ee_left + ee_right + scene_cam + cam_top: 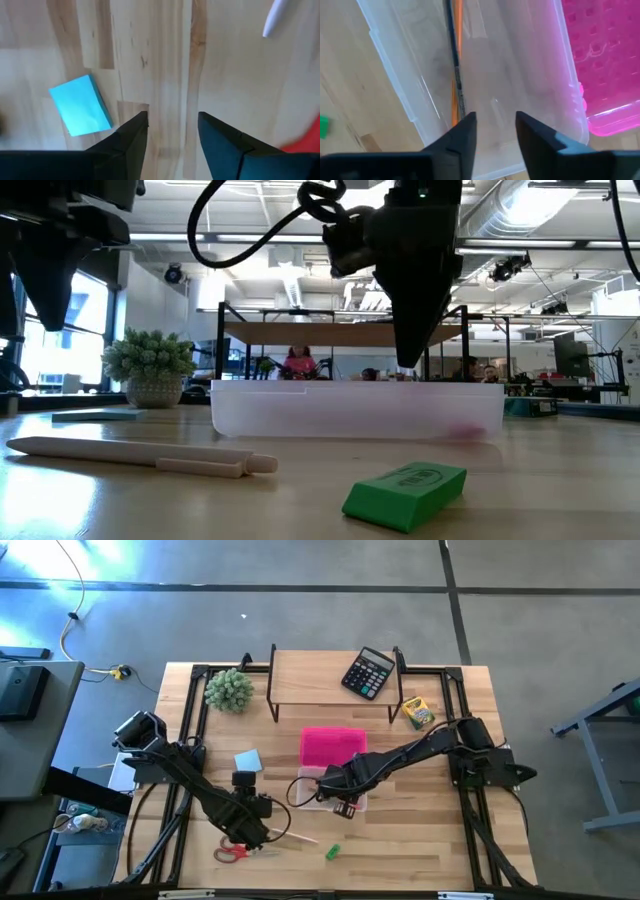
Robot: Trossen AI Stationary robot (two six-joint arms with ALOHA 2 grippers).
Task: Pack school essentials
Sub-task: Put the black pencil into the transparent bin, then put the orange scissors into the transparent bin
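Bright daylight comes from big windows in the low view. The counter (420,840) looks sunny. Both wrist views are soft and blurry.

Bare wood between notepad (248,760) and clear box (322,790), right end effector (345,802) over box, shelf (330,673) blocking the rear

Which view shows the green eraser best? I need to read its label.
The low view: the green eraser lies close and large, its printed top facing the camera. The high view shows a tiny green block; the right wrist view only an edge; the left wrist view nothing.
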